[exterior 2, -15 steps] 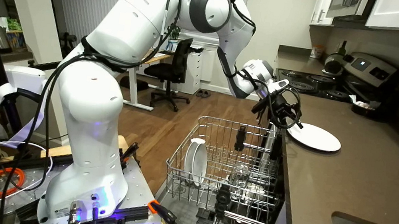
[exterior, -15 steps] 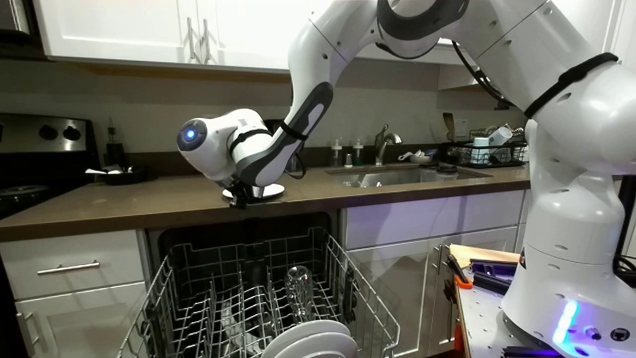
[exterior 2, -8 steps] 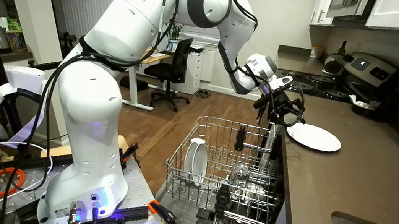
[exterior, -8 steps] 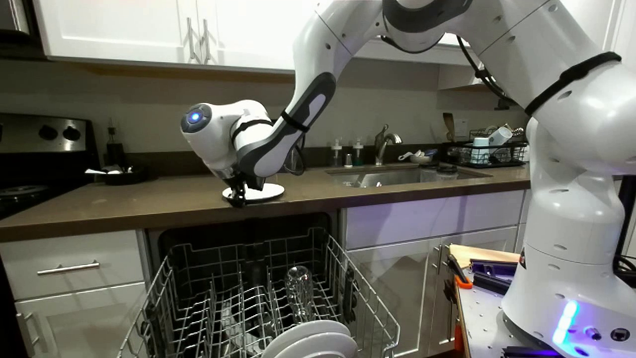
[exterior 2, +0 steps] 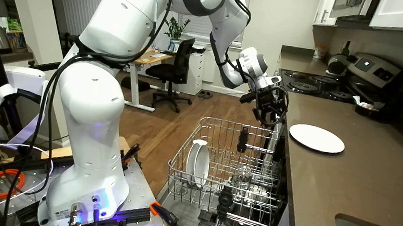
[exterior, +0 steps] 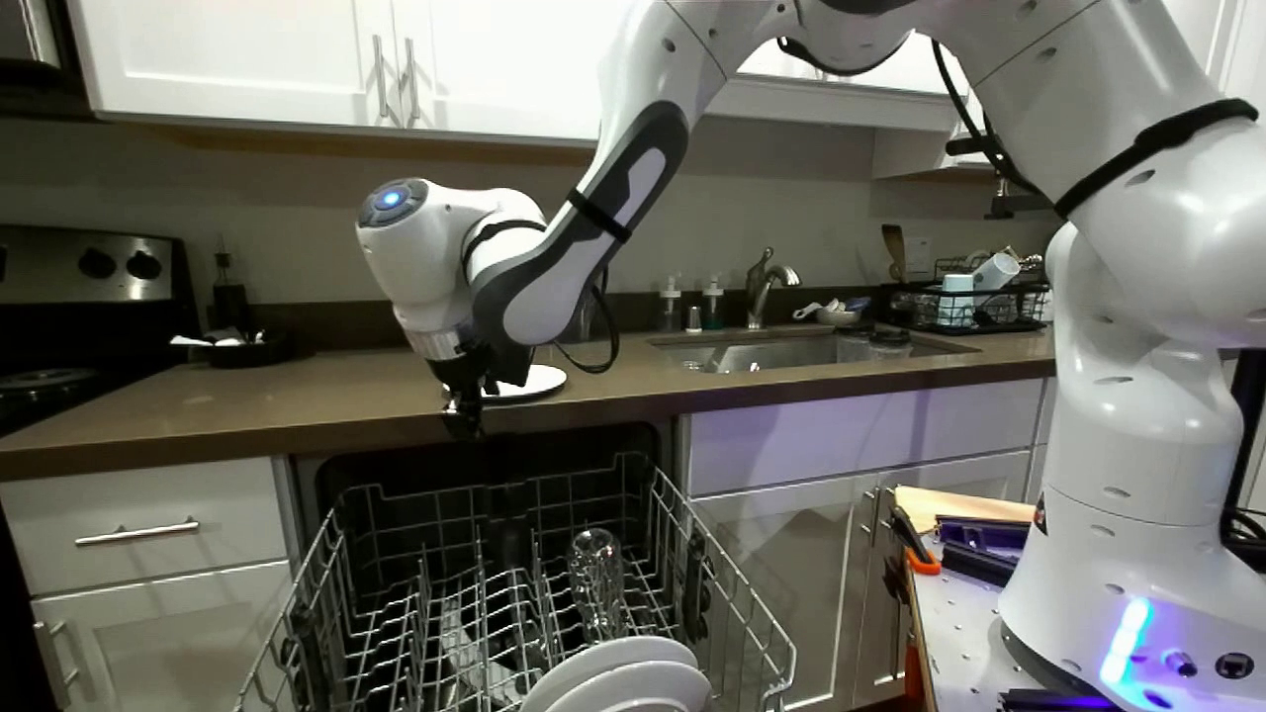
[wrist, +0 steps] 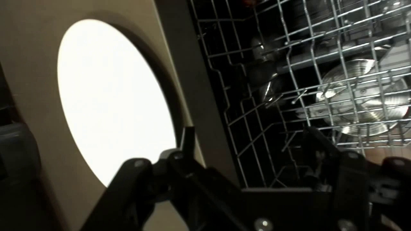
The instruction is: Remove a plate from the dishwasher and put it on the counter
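Observation:
A white plate (exterior 2: 317,138) lies flat on the brown counter (exterior 2: 363,185), near the edge above the dishwasher. The plate also shows in an exterior view (exterior: 534,382), partly behind the gripper, and in the wrist view (wrist: 115,93). My gripper (wrist: 249,132) is open with nothing between its fingers. It is beside the plate, over the counter's front edge and the dishwasher's back. It shows dark in both exterior views (exterior: 465,423) (exterior 2: 273,112). More white plates (exterior: 633,682) stand upright in the pulled-out wire rack (exterior 2: 200,118) of the dishwasher (exterior: 603,440).
A clear glass (exterior: 596,583) stands in the rack. A sink (exterior: 727,353) with a faucet (exterior: 762,287) and a black dish rack (exterior: 989,321) are along the counter. A black stove top (exterior 2: 304,87) and a dark pan (exterior 2: 367,111) are at the far end.
My gripper has moved off the plate's edge, away from the counter toward the dishwasher side, and it has stayed about level and turned. The plate has stayed in place on the counter.

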Robot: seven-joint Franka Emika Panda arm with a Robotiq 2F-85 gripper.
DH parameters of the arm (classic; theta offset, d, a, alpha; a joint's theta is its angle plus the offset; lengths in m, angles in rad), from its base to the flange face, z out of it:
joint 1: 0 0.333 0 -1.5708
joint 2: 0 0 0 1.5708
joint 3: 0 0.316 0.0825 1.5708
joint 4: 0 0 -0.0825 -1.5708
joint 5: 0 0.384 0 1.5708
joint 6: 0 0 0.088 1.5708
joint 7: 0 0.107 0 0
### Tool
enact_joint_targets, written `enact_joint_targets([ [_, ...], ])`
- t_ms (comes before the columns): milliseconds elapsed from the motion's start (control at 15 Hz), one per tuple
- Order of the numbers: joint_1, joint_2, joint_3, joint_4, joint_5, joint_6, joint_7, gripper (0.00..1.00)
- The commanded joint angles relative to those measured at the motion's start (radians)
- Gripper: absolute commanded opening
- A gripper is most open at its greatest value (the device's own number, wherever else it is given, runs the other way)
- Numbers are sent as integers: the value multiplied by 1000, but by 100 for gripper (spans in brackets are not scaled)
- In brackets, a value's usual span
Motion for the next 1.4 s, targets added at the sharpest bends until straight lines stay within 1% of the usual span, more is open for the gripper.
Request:
enact_joint_targets([
  [0, 0, -155, 6, -170, 97, 53, -106, 92],
  [67, -5, -190, 12, -207, 124, 63, -137, 86],
  [133, -8, -233, 17, -251, 158, 70, -172, 86],
  [200, -12, -276, 22, -294, 195, 79, -215, 88],
  [267, -15, -315, 25, -330, 236, 81, -261, 88],
  [400, -27, -402, 35, -408, 359, 79, -393, 98],
  [600, -19, -528, 27, -507, 520, 57, -546, 100],
  [667, 7, -422, 9, -411, 448, 47, -453, 100],
  [733, 3, -461, 12, -443, 478, 47, -485, 100],
  [867, 0, -508, 15, -482, 494, 47, -502, 100],
  [1333, 0, -515, 16, -493, 494, 47, -502, 100],
])
